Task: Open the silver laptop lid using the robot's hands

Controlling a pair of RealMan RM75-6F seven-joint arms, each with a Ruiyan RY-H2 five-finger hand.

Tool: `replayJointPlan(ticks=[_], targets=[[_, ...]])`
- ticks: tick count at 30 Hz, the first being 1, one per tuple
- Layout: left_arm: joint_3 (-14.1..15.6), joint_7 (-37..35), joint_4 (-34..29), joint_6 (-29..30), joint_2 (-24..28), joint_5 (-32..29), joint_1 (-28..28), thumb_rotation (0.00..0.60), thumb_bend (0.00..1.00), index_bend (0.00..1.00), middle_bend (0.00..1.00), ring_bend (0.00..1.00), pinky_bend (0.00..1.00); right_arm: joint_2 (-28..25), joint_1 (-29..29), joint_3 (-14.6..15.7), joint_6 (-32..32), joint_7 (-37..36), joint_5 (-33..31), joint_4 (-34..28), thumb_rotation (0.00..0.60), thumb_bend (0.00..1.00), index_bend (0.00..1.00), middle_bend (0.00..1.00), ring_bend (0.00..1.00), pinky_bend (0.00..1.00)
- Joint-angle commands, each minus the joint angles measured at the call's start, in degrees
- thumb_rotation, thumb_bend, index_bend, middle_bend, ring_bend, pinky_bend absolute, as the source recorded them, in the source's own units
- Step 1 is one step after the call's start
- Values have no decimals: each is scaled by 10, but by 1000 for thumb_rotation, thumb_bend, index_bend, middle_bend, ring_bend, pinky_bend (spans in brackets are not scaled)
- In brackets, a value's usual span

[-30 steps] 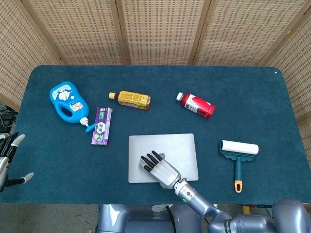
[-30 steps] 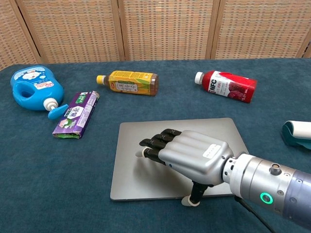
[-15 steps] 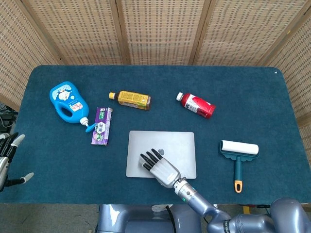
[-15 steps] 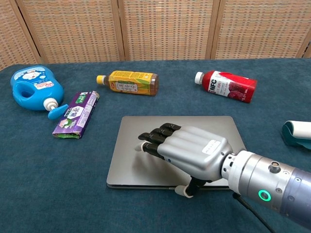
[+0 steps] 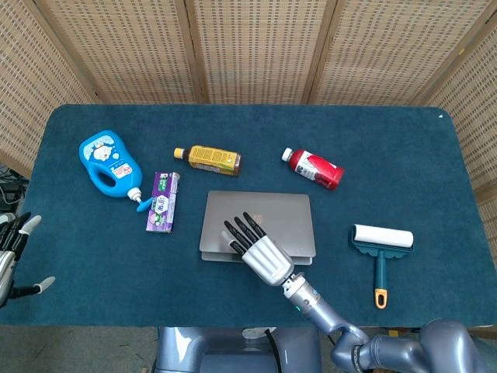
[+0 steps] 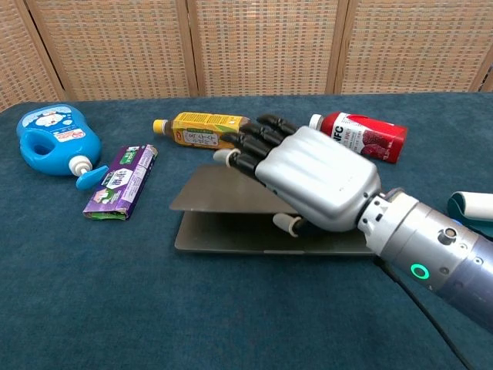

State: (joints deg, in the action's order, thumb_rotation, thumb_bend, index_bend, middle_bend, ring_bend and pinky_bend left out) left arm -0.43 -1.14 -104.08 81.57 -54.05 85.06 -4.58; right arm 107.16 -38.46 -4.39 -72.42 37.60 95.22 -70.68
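Silver laptop (image 6: 231, 202) sitting mid-table (image 5: 404, 155), lid partly raised off base. Right robot hand (image 6: 308, 181) pinching lid at front edge: fingers (image 6: 250, 142) lying over top, thumb (image 6: 286, 223) tucking under. Left robot hand (image 5: 12, 252) hanging off table's left edge, fingers spread, holding nothing. Lid likely stiff, thin, smooth metal, slipping easily; light base possibly lifting with hinge. Front-edge centre looking best hold.

My view: a blue-carpeted table (image 5: 404, 148) carrying a silver laptop (image 5: 268, 211), blue jug (image 5: 109, 164), purple box (image 5: 163, 201), two bottles and a lint roller (image 5: 380, 249).
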Motion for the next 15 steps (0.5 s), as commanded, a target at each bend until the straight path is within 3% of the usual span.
replayJointPlan(ticks=[1,6,11,15], targets=[[0,-1,0,-1,1,-1,0,600,0,0,0,0,0,27,-5,-26,-15,2,4,42,600,481,114,71,0,0],[0,-6,2,-3,2,-3,-1,600,0,0,0,0,0,32,-13,-52,23,42,-38,44,600,481,116,61,0,0],[-1,-9,2,-10,3,-6,-4,600,0,0,0,0,0,27,-17,-68,49,90,-70,26,600,480,220,66,0,0],[0,-7,3,-13,2,-6,-6,600,0,0,0,0,0,30,-24,-80,60,108,-90,23,600,483,220,71,5,8]])
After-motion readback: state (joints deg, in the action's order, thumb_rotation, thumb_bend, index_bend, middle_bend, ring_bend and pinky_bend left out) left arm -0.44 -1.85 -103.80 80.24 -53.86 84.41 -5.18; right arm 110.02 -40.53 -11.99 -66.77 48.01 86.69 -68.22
